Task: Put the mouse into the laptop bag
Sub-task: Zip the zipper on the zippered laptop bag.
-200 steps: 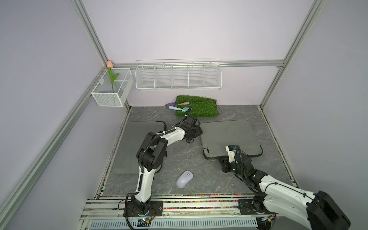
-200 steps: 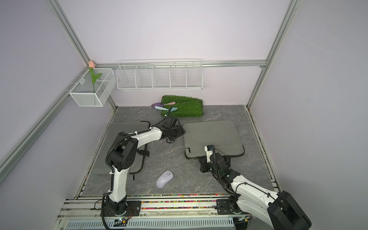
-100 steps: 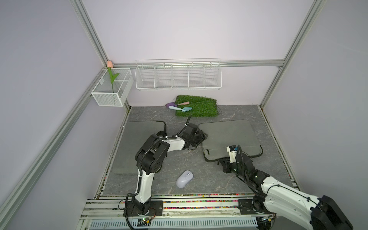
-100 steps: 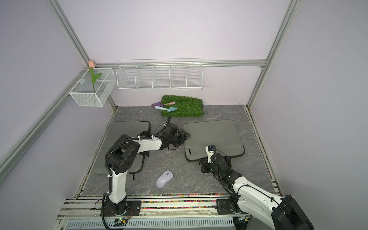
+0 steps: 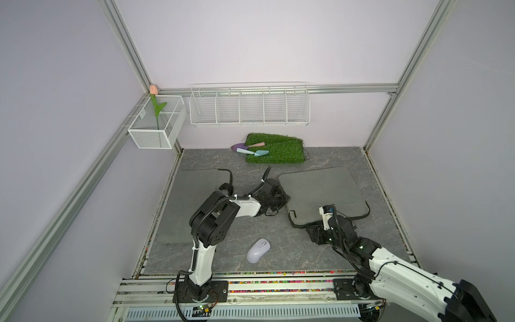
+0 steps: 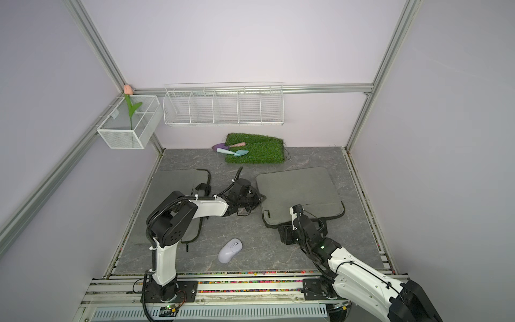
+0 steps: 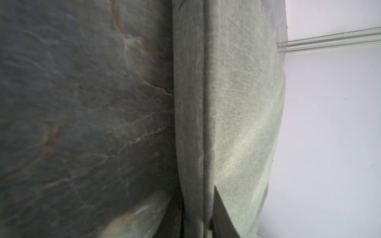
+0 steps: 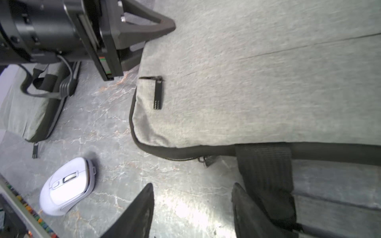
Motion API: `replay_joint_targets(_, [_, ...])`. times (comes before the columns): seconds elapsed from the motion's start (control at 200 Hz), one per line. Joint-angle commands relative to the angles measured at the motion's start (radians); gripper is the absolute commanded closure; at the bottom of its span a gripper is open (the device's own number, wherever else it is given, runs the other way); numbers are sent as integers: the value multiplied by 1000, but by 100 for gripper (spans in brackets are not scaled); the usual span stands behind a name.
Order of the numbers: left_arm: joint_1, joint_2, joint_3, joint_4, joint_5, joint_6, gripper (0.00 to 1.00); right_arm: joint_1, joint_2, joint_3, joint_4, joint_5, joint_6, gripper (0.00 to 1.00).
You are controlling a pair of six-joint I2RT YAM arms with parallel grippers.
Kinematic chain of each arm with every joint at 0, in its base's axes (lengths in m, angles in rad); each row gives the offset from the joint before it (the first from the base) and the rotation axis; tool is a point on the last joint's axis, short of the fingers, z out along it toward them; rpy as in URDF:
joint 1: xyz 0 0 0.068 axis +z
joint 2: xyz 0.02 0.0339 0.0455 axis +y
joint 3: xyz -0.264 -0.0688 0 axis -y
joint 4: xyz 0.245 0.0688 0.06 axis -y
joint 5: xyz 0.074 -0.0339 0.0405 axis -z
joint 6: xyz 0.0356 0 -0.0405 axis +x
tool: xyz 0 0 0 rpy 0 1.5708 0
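Releasing is the change at the R gripper (image 8: 192,191). It was shut a sec. ago; its jaws now stand spread, w/ bare bench (image 5: 292,251) showing between them. It sits at the front edge of the laptop bag (image 5: 320,192). The black web handle (image 8: 266,164) lies just beside one finger, not between the two. Nothing is held.

The L gripper (image 5: 284,199) does the reverse. A sec. ago it was wide, near the bag's rear-left corner. It is now further fwd along the bag's left edge and pinches that edge, one finger on the top fabric and the other at the side below.

Bag: lies flat on the right half of the bench, pos. approx. unchanged. Zip teeth show along the front edge near the front-left corner. Whether the mouth is open cannot be told.

Mouse (image 5: 258,250): on the bench near its front edge, between the two arm bases, well apart from the bag. Not moved, not touched.

Meaning (judgement): the hold on the bag passes from R to L. L prob. steadies or lifts the edge, and R is freed for the pick. Insertion is not yet begun.
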Motion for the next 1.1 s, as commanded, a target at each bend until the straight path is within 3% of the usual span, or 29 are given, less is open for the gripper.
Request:
replay_joint_targets(0.0, [-13,-29,13,8,0,-5,82,11,23,-25,14,-16,14,39])
replay_joint_targets(0.355, [-14,-18,31,2,17,-13,85,34,337,-2,217,16,23,51])
replay_joint_targets(0.715, [-15,-25,26,11,31,-23,87,44,456,25,289,93,11,58])
replay_joint_targets(0.83, [-15,-30,22,15,36,-25,88,45,507,27,315,104,9,64])
replay_joint_targets(0.955, [-15,-33,20,10,32,-26,89,49,540,26,323,111,11,78])
replay_joint_targets(1.095, [-14,-26,26,9,28,-34,91,58,516,17,302,98,19,81])
